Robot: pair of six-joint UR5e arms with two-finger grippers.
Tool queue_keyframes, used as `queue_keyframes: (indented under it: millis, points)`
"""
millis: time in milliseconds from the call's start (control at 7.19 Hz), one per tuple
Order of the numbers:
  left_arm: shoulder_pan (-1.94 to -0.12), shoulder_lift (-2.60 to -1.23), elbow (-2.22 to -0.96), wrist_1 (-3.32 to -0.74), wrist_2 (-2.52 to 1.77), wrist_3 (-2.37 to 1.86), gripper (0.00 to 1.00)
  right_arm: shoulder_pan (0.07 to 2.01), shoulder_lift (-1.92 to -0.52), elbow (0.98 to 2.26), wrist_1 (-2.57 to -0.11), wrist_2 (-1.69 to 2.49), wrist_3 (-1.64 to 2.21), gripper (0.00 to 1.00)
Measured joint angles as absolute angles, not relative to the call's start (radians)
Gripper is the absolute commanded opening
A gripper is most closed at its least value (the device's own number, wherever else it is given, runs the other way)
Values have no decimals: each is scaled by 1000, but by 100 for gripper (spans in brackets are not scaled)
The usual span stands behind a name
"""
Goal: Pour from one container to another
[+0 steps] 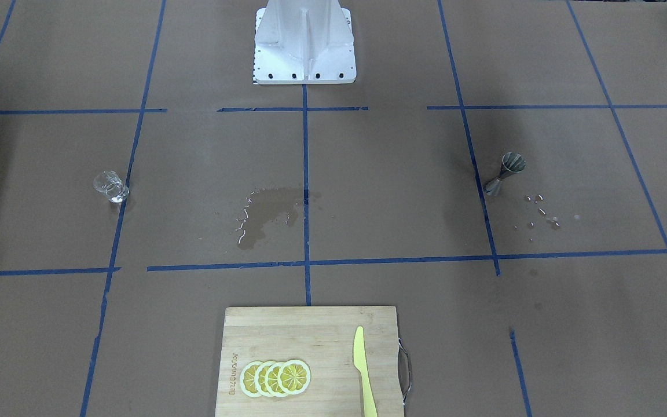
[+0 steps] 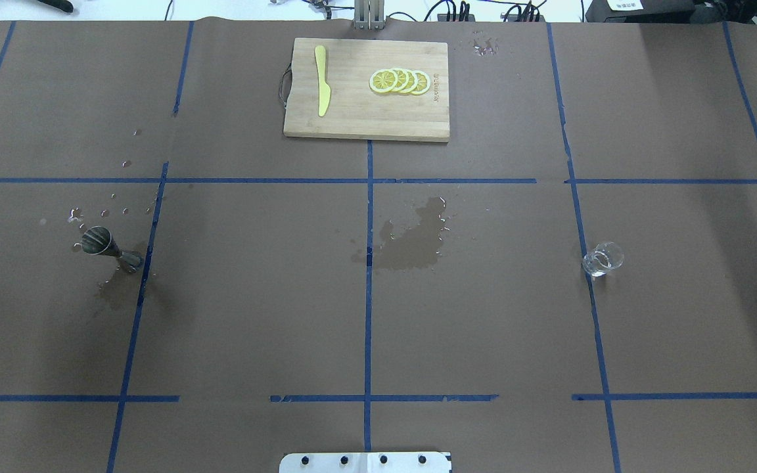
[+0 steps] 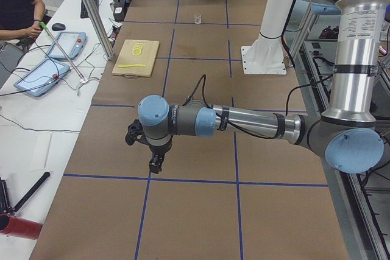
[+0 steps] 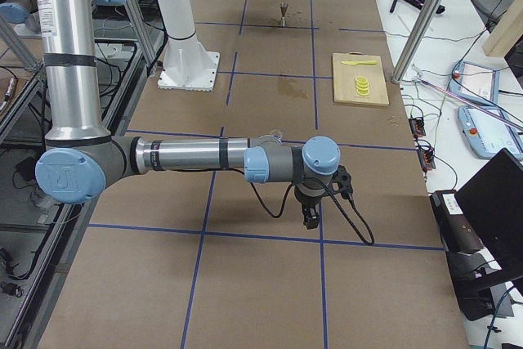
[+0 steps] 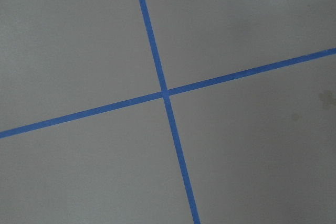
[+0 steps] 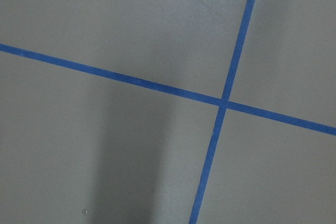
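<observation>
1. Left gripper [image 3: 156, 164] hangs above the table paper [image 3: 195, 211]. From your side view you cannot tell whether its jaws are apart or together. The glass cup [image 2: 602, 258] stands well apart from it, beyond the wet patch [image 2: 411, 240].
2. Right gripper [image 4: 311, 218]: jaw state likewise cannot be told. The cup stands nearer it, just past its forearm; the jigger [image 2: 106, 244] is well apart.
3. Relative to the wet patch, the cup stands upright to the right, the jigger to the left.
</observation>
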State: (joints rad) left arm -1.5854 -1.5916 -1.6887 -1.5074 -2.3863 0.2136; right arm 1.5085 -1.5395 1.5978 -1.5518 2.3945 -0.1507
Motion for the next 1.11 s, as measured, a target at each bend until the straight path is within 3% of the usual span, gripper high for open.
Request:
queue_keyframes:
  millis: [556,1112]
  points:
    - [-1579,-1592,-1696,-1570,-2422,214,100,1482,-1564,1601,-1481,2399,-121,100]
    - [-1469,-1592,-1693,-1927,-2451,1,99,1436,-1557,1612,-1477,2409,-112,100]
